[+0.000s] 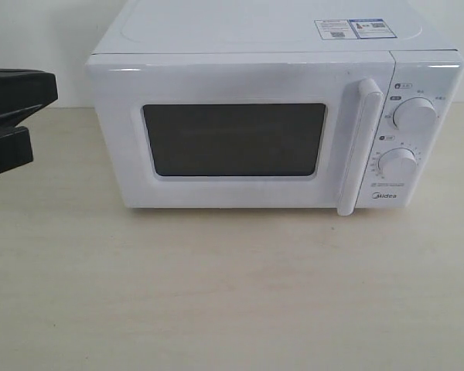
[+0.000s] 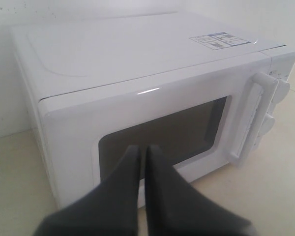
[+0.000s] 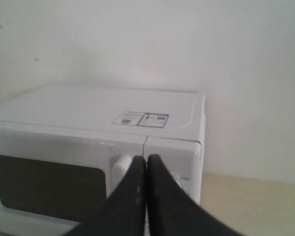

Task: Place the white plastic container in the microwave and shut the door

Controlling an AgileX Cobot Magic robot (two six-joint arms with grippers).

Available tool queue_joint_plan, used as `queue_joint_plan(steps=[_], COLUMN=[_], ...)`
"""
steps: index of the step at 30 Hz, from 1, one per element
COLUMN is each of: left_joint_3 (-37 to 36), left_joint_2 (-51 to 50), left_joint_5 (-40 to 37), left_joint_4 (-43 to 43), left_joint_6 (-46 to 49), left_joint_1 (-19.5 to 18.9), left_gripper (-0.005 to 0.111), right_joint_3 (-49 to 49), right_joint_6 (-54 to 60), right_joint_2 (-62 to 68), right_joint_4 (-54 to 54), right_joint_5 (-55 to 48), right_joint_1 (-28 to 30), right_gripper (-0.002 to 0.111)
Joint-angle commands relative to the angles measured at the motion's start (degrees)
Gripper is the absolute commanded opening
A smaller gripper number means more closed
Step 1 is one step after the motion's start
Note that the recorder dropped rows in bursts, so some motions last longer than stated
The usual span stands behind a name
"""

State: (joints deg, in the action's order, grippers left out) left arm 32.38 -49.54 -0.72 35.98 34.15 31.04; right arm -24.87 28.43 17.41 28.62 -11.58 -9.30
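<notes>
Microwave [image 1: 278, 77] stands on the worktop [image 1: 216, 294] with its door [image 1: 232, 139] closed, and the dark window [image 1: 233, 158] hides whatever is inside. The white plastic container appears in no view, so where it is cannot be told. Being plastic, it should be light, smooth and somewhat flexible, best pinched gently at the rim. Left end effector [image 2: 142, 150] and right end effector [image 3: 146, 158] are both closed tight, holding nothing.

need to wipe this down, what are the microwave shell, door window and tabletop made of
Microwave shell: glossy white, painted metal or plastic; bright highlights streak its front edge. Door window: dark smooth pane, probably glass. Tabletop: matte pale wood-look surface with faint grain, likely laminate.
</notes>
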Motion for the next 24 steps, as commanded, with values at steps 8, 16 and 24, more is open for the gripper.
queue_joint_plan(steps=[8,16,24], left_joint_3=[-0.27,-0.27,-0.27], left_joint_2=[0.48,0.48,0.48], left_joint_5=[0.72,0.72,0.72], left_joint_4=[-0.04,-0.04,-0.04], left_joint_6=[0.2,0.2,0.2], left_joint_1=[-0.14,-0.14,-0.14], left_gripper=[0.004,0.004,0.004], right_joint_3=[0.21,0.21,0.21], right_joint_6=[-28.43,-28.05,-28.43], right_joint_2=[-2.29,-4.18,-4.18], right_joint_4=[-28.09,-29.35,-29.21], right_joint_5=[-2.59,-4.76,-8.92], right_joint_1=[0.2,0.2,0.2], right_gripper=[0.0,0.0,0.0])
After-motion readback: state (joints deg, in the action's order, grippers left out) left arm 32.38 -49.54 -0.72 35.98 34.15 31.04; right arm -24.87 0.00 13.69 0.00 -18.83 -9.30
